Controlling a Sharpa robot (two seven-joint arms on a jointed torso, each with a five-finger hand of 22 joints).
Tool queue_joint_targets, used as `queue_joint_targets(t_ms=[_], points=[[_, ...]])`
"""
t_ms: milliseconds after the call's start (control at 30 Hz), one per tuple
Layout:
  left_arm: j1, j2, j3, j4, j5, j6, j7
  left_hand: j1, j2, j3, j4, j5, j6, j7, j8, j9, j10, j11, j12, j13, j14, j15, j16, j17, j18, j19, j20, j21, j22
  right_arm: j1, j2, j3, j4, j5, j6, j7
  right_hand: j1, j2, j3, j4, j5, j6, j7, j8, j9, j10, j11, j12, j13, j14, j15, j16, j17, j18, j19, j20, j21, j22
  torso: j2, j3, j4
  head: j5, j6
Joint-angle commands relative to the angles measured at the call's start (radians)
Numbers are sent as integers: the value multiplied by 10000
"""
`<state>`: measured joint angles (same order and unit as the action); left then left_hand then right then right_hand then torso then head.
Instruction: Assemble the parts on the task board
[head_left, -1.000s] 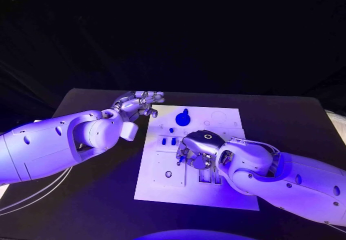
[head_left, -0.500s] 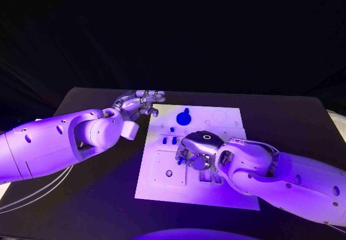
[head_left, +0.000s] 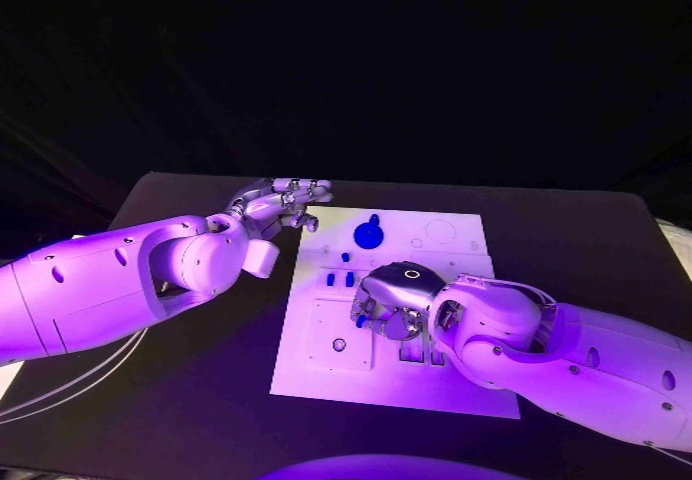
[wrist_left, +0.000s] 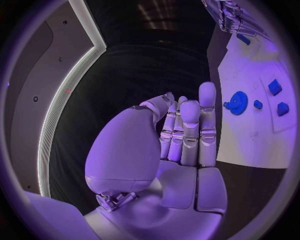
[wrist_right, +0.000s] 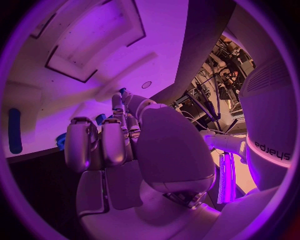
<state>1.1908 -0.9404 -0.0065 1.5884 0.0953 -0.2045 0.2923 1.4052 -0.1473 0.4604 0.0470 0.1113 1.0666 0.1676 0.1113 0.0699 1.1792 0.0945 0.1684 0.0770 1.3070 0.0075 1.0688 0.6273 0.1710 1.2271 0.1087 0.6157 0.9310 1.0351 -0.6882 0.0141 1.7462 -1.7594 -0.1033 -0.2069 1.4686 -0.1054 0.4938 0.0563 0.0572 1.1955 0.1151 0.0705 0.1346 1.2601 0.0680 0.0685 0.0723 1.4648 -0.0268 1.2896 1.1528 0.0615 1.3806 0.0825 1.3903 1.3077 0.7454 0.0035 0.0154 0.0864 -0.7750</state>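
Evidently somewhere midway, judging by the board (head_left: 325, 375). Seated near the far edge: a blue gear (head_left: 368, 237). Just nearer, a few small blue parts (head_left: 336, 281) standing in the board's left-middle. Empty round outlines to the right of the gear, and a small ring hole near the left front, apparently unfilled. Right hand (head_left: 392, 310) down over the middle of the board, fingers curled toward the slots; from the wrist, fingers bent together close above the white surface, a blue piece (wrist_right: 61, 141) showing beside the fingertips, but cannot tell whether pinched or merely near. Left hand (head_left: 277, 208) off the board's far left corner, above the table (head_left: 173, 210), fingers straight and close together, holding nothing. Probably several pieces left to seat, the one under the right hand first.
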Motion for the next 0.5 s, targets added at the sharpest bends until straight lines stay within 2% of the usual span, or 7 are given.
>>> queue_joint_targets(t_ms=[33, 233, 500], points=[[2, 13, 6, 23, -48, 199, 26, -7, 54, -35, -50, -3, -66, 23, 23, -10, -84, -13, 32, -5, -88, -8, -57, -4, 65, -15, -22, -48, -9, -25, 60, -32, -19, -265, 540, -192, -155, 17, -52, -54, 46, -24, 66, 27, 22, 18, -85, -41, -16, 389, 79, -4, -27, 65, -30, 53, -35, 28, -3, -4, -5, 4, -9], [2, 8, 6, 25, -49, 211, 15, -7, 54, -35, -50, -3, -66, 23, 23, -10, -84, -13, 32, -5, -88, -8, -57, -4, 65, -15, -22, -48, -9, -51, 138, -60, -81, -492, 622, -381, -408, -32, -198, -37, 202, -182, 96, -58, 13, -199, -26, -70, -62, 363, 130, -46, -103, 82, -92, 99, -88, -34, 1, 3, 1, 14, -30], [2, 1, 6, 29, -76, 212, 8, -7, 54, -35, -50, -3, -66, 23, 23, -10, -84, -13, 32, -5, -88, -8, -57, -4, 65, -15, -22, -48, -9, -65, 176, -88, -159, -551, 424, -457, -814, -257, -458, 59, 306, -910, 254, -107, -161, -1082, 190, -77, -120, 324, 319, -111, -233, 119, -233, 228, -225, -193, -5, 0, -14, 30, -47]])
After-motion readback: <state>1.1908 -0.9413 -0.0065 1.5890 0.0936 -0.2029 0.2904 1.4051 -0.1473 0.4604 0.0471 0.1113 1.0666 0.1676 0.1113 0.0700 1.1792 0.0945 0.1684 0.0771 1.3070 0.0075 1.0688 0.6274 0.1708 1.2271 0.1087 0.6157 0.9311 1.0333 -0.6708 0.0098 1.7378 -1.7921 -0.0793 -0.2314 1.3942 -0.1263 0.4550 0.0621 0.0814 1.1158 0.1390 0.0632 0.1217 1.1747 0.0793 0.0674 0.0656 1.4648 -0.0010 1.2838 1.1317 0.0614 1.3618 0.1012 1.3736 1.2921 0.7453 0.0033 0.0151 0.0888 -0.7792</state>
